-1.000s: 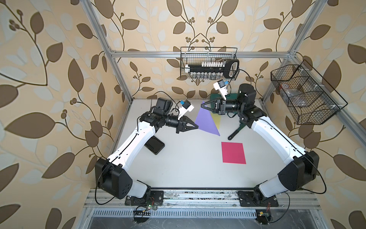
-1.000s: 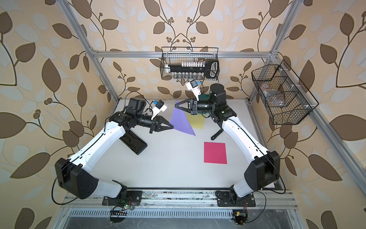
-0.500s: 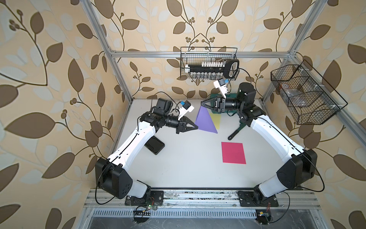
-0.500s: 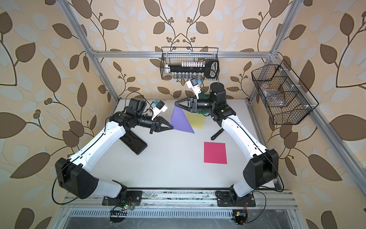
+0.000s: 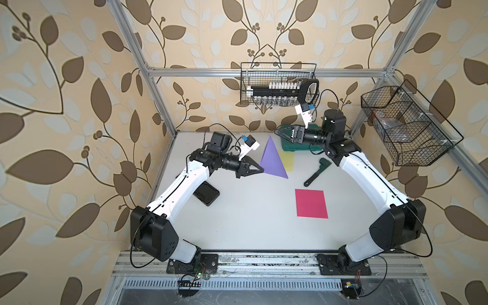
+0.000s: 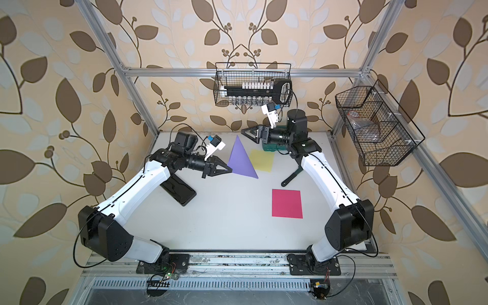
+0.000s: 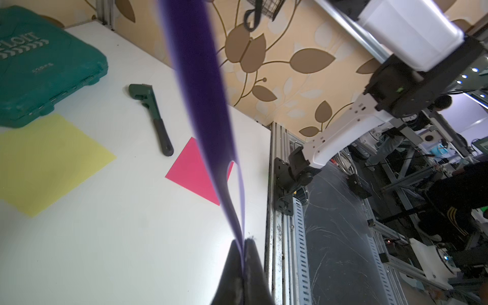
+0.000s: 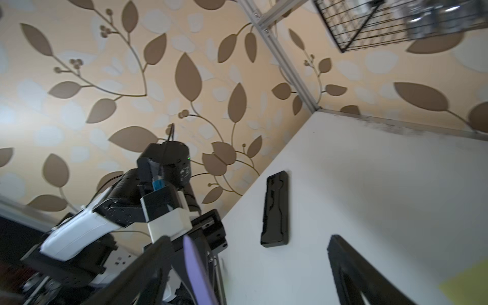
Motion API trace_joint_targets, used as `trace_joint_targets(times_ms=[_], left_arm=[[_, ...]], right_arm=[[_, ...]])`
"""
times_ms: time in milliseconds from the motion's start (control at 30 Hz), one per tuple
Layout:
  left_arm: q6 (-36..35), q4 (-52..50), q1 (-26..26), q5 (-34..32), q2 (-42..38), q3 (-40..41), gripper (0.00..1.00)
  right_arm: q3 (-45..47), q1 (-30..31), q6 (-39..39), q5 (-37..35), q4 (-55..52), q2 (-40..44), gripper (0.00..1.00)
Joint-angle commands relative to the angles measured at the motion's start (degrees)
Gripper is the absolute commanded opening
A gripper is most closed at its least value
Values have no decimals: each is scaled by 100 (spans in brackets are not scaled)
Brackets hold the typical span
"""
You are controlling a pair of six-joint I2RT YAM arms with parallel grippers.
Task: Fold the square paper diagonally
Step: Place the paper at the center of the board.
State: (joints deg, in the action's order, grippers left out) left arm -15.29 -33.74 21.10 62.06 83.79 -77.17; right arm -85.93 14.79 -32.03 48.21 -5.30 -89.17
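Three sheets: purple paper point(image 5: 272, 158) pinched by my left gripper point(image 5: 261, 169), yellow sheet point(image 5: 288, 161), pink sheet point(image 5: 311, 203) flat; right gripper point(image 5: 280, 132) spread; table point(image 5: 250, 211) middle open.

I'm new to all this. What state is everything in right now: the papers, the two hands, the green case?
Purple paper: loosely folded into a triangle, held up on edge.
Left hand: shut on a corner of the purple paper.
Right hand: open, gripping nothing.
Yellow paper: lying flat, unfolded.
Pink paper: lying flat, unfolded.
Green case: shut.
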Motion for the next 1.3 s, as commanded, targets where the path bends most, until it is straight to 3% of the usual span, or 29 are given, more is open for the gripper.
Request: trace_joint_targets(times_ms=[0,200,467,733,1067,1267], left_arm=[[570,347,69,-771,134,162,0],[1577,609,53,-2123,410,489,0],[2220,1185,-45,-2465,1007,1118,0],[2576,1211,-171,-2864,1572,1085,0],[3112,1375,-649,-2919,2162,1226,5],[3196,1370,-712,-3145,2194,1249,35]], right_arm=[[428,-229,314,-1263,-769,593,98],[1541,-287,858,-2350,-1512,1524,99],[2398,-457,1164,-2344,-2047,2016,95],[2711,-579,1173,-2044,-2134,1911,86],[2915,-719,1268,-2043,-2203,1833,87],[3031,-814,1406,-2156,-2192,1906,89]])
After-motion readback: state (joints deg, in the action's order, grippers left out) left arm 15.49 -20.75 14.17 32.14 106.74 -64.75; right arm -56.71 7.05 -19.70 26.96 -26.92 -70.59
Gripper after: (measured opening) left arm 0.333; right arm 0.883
